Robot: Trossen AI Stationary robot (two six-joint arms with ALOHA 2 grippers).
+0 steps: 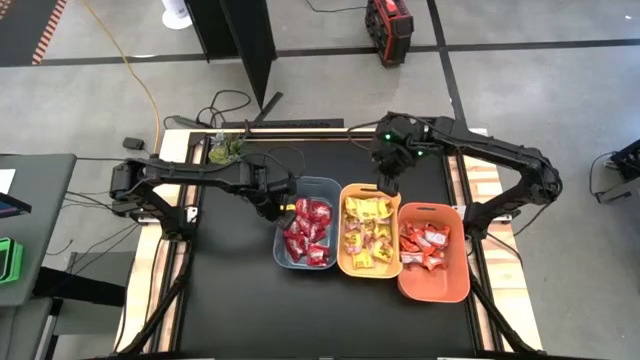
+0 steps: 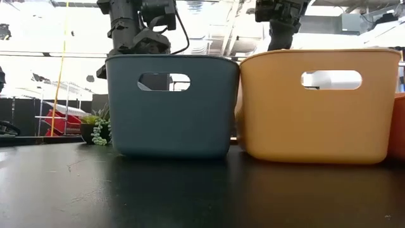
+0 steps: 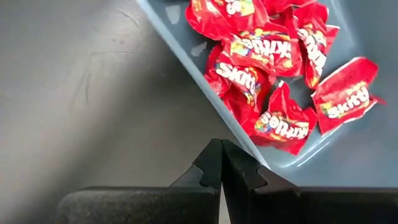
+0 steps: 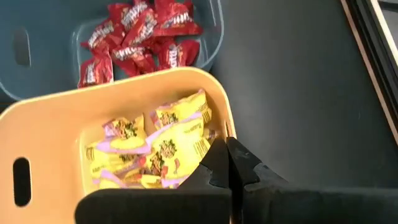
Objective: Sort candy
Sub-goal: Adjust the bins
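The candy lies sorted in three bins standing side by side at mid-table. Deep red candy (image 1: 308, 228) fills the blue-grey bin (image 1: 322, 184), yellow candy with pink marks (image 1: 365, 230) the yellow bin (image 1: 345, 262), and orange-red candy (image 1: 425, 245) the orange bin (image 1: 440, 286). My left gripper (image 3: 221, 157) is shut and empty. It hovers above the blue-grey bin's left rim (image 3: 186, 70), beside the red candy (image 3: 273, 68). My right gripper (image 4: 228, 155) is also shut and empty, and hangs over the yellow bin's far rim (image 4: 214, 84) above the yellow candy (image 4: 155, 149).
A small green plant sprig (image 1: 225, 150) stands at the table's far left corner. The dark tabletop lies bare near the front edge and to the left of the bins. In the low view, both grippers hang above the bins' rims (image 2: 171, 58).
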